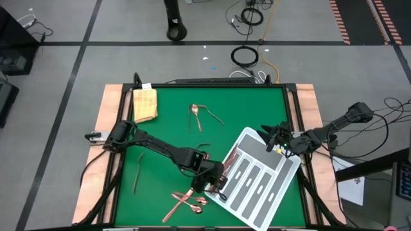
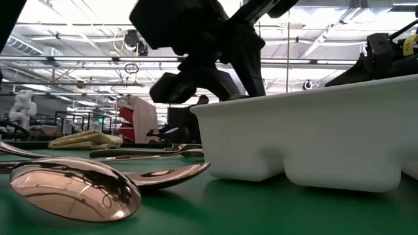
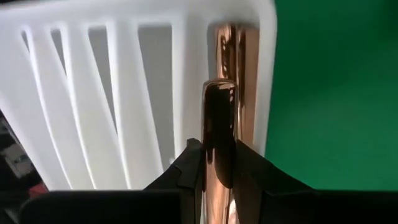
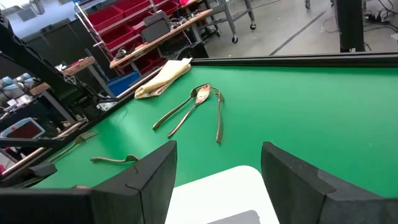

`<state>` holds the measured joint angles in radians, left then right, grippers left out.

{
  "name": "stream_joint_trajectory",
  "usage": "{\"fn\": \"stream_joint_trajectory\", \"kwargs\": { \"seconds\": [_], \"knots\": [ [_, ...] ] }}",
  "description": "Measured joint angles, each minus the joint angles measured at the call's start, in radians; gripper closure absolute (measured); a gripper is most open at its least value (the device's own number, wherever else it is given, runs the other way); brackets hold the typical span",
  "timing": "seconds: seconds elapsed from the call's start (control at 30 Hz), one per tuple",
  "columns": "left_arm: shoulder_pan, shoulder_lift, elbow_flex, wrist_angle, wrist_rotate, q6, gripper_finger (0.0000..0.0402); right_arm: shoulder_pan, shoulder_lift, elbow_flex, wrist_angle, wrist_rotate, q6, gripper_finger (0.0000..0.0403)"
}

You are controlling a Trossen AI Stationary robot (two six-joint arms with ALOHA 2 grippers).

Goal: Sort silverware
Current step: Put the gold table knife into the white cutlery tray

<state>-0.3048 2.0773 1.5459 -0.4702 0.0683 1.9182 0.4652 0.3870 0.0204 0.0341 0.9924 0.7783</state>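
Left gripper (image 3: 217, 168) jaws clamped on a copper utensil (image 3: 219, 118) over the end slot of the white tray (image 1: 273, 183); right gripper (image 4: 217, 168) jaws wide apart, empty, at the tray's far corner; other silverware (image 1: 186, 202) scattered on the green mat (image 1: 167, 138); cloth (image 1: 145, 104) in corner.

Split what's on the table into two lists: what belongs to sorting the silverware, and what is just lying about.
Belongs to the job:
- copper piece held in the left end effector over the white tray
- loose silverware near the cloth
- spoons at the front edge

Just lying about:
- folded yellow cloth
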Motion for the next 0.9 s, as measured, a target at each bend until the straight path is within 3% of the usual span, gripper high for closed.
{"fn": "stream_joint_trajectory", "kwargs": {
  "seconds": [0.7, 0.9],
  "knots": [
    [-0.026, 0.01, -0.002, 0.015, 0.044, -0.078, 0.0344, 0.0, 0.0, 0.0, 0.0, -0.003, -0.005, 0.0184],
    [-0.025, 0.024, -0.002, 0.066, 0.047, -0.08, 0.0292, 0.0, -0.001, 0.0, 0.0, -0.004, -0.004, 0.0182]
  ]
}}
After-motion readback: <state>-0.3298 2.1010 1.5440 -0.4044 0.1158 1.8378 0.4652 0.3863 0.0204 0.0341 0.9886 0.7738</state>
